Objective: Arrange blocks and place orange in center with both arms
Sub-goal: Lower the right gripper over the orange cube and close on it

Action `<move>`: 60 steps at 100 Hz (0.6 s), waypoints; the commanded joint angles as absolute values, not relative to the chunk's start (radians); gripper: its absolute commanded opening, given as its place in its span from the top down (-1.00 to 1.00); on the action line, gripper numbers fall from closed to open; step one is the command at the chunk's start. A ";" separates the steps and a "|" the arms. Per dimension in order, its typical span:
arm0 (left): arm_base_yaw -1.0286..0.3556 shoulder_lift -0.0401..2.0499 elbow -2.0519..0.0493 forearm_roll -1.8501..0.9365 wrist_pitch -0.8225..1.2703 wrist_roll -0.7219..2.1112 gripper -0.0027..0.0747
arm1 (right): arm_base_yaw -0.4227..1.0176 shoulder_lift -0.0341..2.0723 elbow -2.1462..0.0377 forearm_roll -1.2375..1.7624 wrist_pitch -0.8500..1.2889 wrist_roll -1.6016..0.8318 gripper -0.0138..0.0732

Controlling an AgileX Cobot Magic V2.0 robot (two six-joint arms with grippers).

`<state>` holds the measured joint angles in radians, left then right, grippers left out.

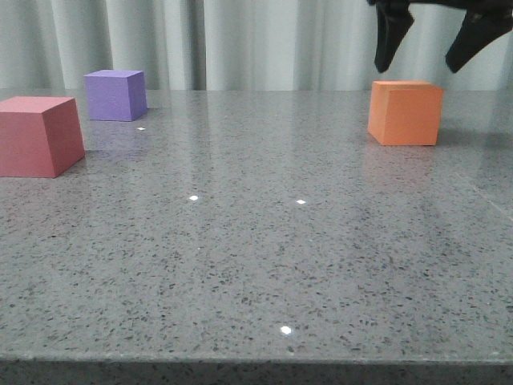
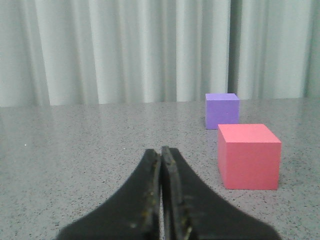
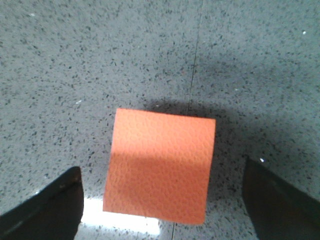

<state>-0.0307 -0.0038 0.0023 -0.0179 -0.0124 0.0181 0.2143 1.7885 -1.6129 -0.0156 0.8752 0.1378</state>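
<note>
Below spread right gripper [image 1: 430, 44], orange cube [image 1: 405, 112] upright

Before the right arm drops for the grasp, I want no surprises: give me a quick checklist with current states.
1. Right gripper open: ok, fingers spread wide.
2. Gripper above the orange cube: ok, clear of its top.
3. Cube between the fingers in the right wrist view: ok, slightly rotated.
4. Left gripper out of the way: ok, shut, empty.
5. Red cube and purple cube clear of the orange one: ok, far left.
6. Centre of table free: ok.
</note>
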 commanded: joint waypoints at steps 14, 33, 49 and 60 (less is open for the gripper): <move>-0.032 -0.040 0.046 -0.026 -0.089 0.009 0.98 | 0.215 1.796 -1.649 -0.030 0.803 0.127 -0.77; -0.032 -0.040 0.046 -0.026 -0.089 0.009 0.98 | 0.215 1.836 -1.649 -0.030 0.799 0.127 -0.70; -0.032 -0.040 0.046 -0.026 -0.089 0.009 0.98 | 0.215 1.835 -1.660 -0.017 0.813 0.128 -0.21; -0.032 -0.040 0.046 -0.026 -0.089 0.009 0.98 | 0.224 1.832 -1.717 0.024 0.867 0.128 -0.10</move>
<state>-0.0307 -0.0038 0.0023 -0.0179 -0.0124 0.0181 0.2164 1.8893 -1.6440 0.0000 0.8688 0.1378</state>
